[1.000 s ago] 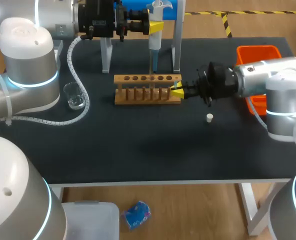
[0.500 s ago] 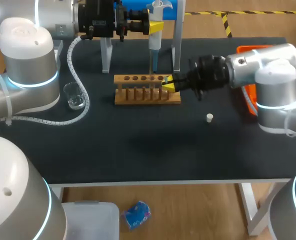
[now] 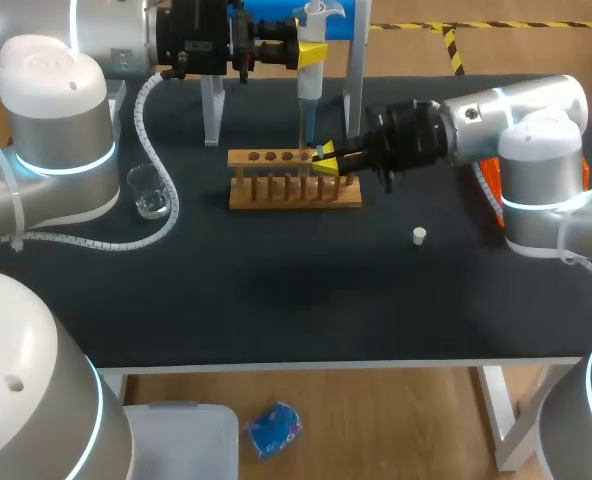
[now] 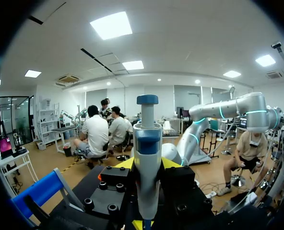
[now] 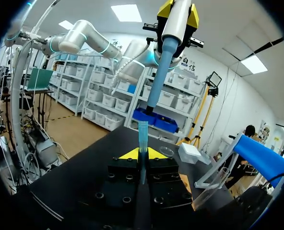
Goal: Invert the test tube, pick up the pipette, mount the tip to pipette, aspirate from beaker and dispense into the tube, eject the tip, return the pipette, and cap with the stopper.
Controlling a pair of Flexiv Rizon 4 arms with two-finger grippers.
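Gripping the pipette (image 3: 309,75) upright at twelve o'clock of the table (image 3: 276,290), with the left gripper (image 3: 313,55) clamped on its white body from two sides. Showed the same in the left wrist view: pipette (image 4: 147,158) straight up between the yellow fingers (image 4: 124,165), plunger end on top. Pinched a translucent blue tip (image 5: 143,136) in the right gripper (image 5: 142,154), jaws closed on it, wide end up. Stood that tip directly under the pipette's blue shaft (image 5: 159,72), at six o'clock of it; could not tell whether nozzle and tip touched or stayed just apart. Hovered with the right gripper (image 3: 326,160) over the wooden rack (image 3: 294,190), toward its three o'clock end. Saw the beaker (image 3: 149,190) at nine o'clock of the rack, well apart from it. Saw the white stopper (image 3: 419,235) at four o'clock of the rack, alone on the dark tabletop, near neither gripper.
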